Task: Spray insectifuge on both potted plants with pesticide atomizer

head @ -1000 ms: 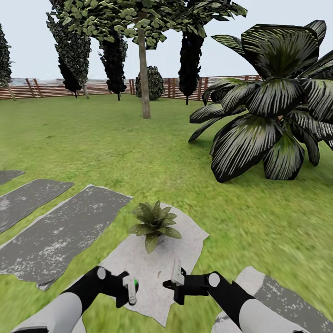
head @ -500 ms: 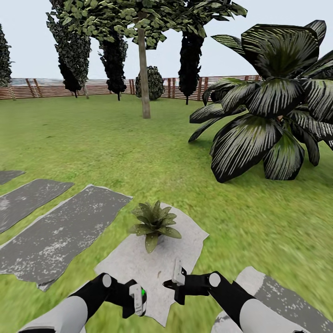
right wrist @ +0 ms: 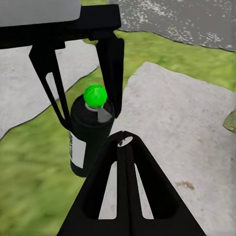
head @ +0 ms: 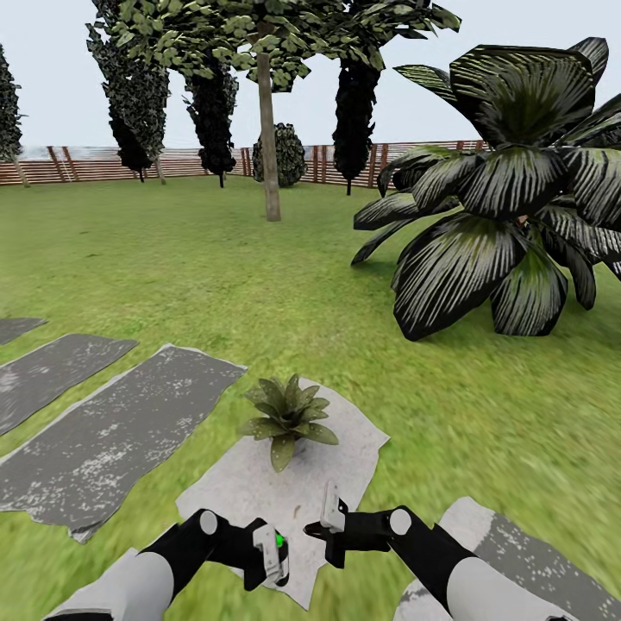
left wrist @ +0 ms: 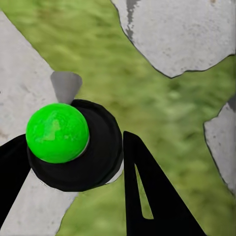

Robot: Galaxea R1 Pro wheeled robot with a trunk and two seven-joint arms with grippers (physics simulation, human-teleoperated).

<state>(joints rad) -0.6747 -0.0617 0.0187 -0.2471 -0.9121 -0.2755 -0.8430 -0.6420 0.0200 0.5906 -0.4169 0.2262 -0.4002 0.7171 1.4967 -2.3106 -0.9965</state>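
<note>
pale grey forearms, black wrists, black hands [head: 330,526], seemingly slotted fingers [right wrist: 125,196].

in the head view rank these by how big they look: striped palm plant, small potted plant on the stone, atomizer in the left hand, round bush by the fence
1. striped palm plant, by far the largest
2. small potted plant
3. round bush, though it stands far back at the fence, so likely bigger in truth
4. atomizer, held in the left hand
</note>
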